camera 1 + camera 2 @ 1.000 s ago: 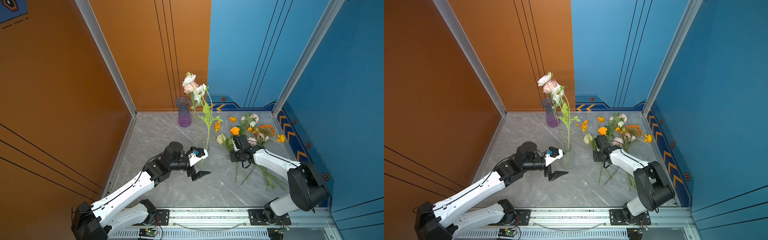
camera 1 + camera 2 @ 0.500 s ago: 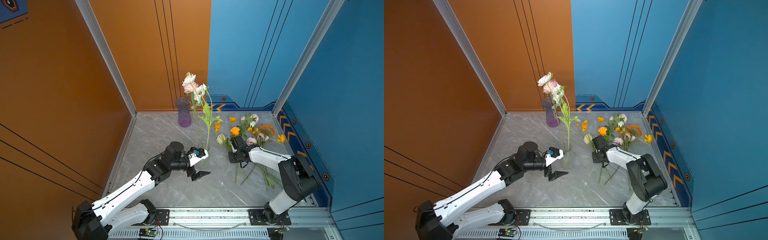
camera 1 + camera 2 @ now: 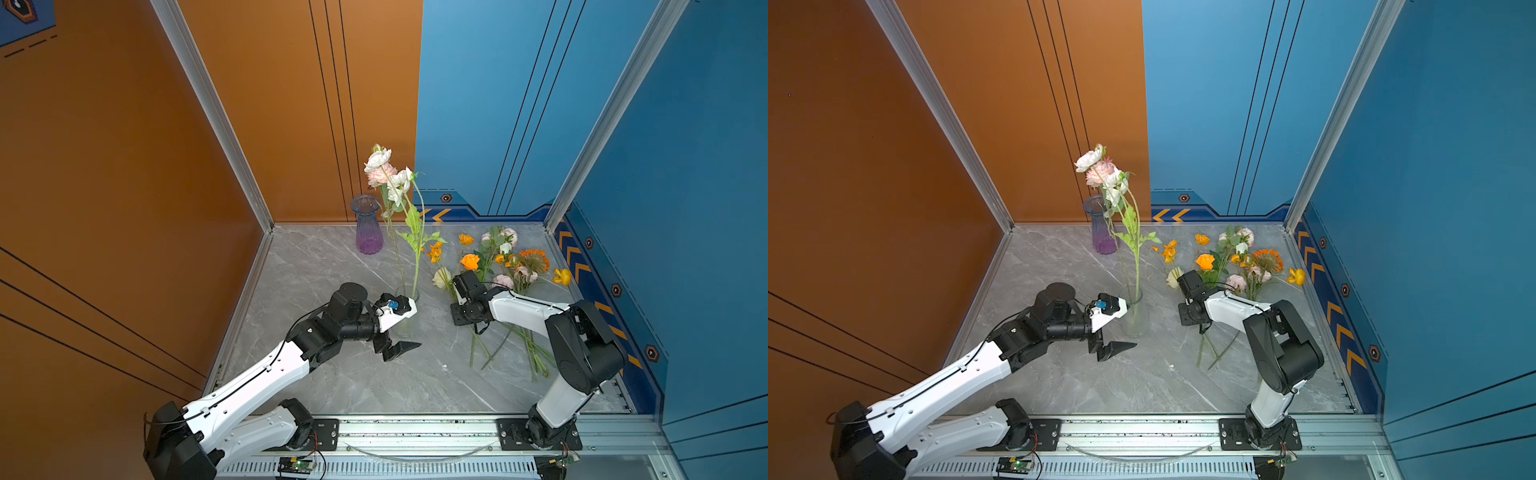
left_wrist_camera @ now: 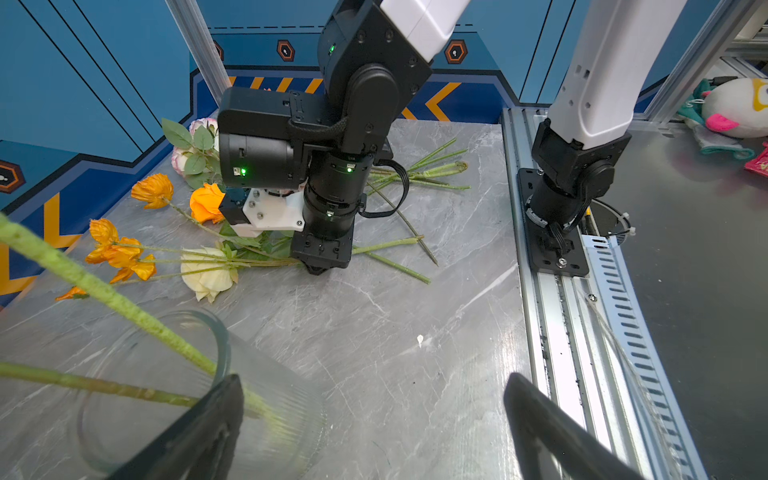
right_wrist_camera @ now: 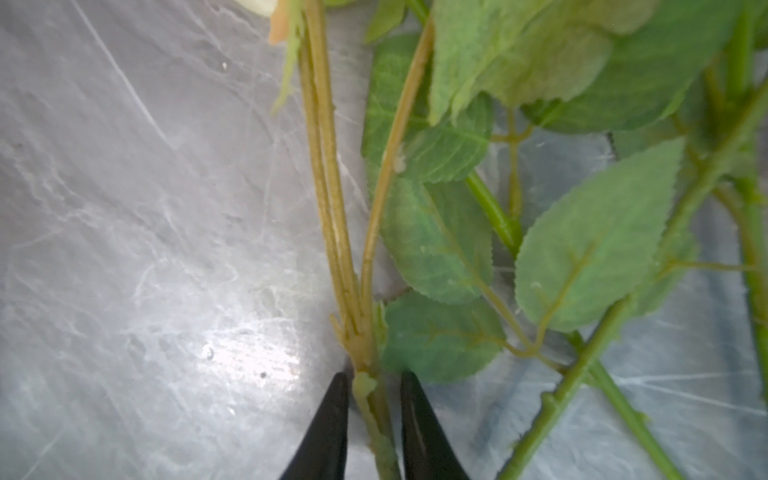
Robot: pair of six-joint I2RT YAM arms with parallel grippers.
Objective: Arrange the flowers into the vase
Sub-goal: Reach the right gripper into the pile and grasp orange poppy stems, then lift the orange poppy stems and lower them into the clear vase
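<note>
The flowers (image 3: 498, 257) lie in a loose heap on the right of the marble floor, with orange, pink and cream blooms, seen too as the flowers (image 3: 1237, 257). My right gripper (image 5: 370, 376) points down into the heap, its black fingers closing on either side of a yellow-green stem (image 5: 376, 415). A clear glass vase (image 3: 405, 328) stands mid-floor with two long stems in it, white and pink blooms (image 3: 380, 164) on top. My left gripper (image 4: 374, 378) is wide open, neither finger touching the clear vase (image 4: 220, 340), holding nothing.
A purple glass vase (image 3: 368, 226) stands by the back wall, holding nothing. Orange and blue walls close in three sides. A metal rail (image 3: 415, 432) with both arm bases runs along the front. Soft toys (image 4: 735, 108) lie outside the cell.
The right arm's elbow has swung inward and its gripper has shifted slightly left over the heap; its jaws have narrowed round the stem. The left arm and vase have not moved.
</note>
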